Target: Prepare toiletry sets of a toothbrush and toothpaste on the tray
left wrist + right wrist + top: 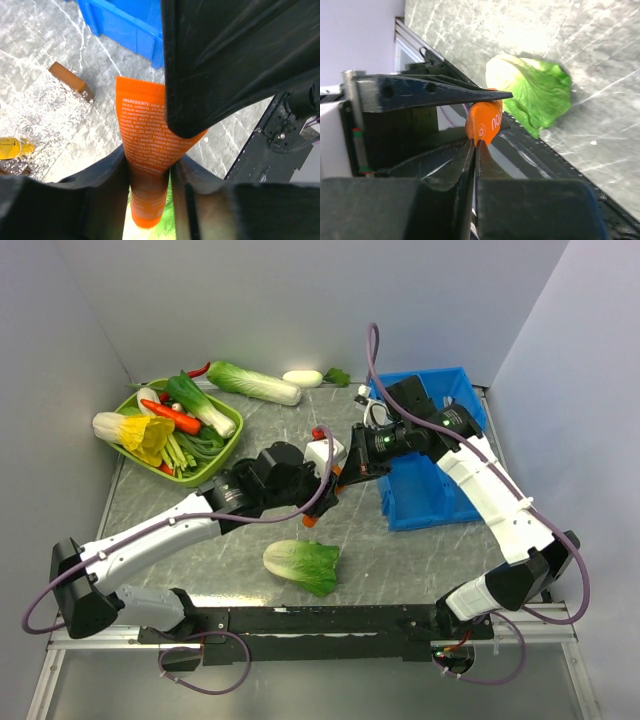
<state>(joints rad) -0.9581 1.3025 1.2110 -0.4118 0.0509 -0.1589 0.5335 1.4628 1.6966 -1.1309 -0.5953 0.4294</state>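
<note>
The orange toothpaste (142,150) hangs in the air above the table (400,550), beside the blue tray (440,505) and outside it. The left gripper (150,172) pinches the tube near its narrow end; the right gripper (474,144), fingers pressed together, nips its flat end. A cabbage (303,565) lies on the table nearby

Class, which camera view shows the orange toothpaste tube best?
The left wrist view: the orange toothpaste tube fills its centre, printed ingredients readable, clamped between the left jaws. The right wrist view shows only one orange end at its jaws' tips; the top view shows just an orange speck.
</note>
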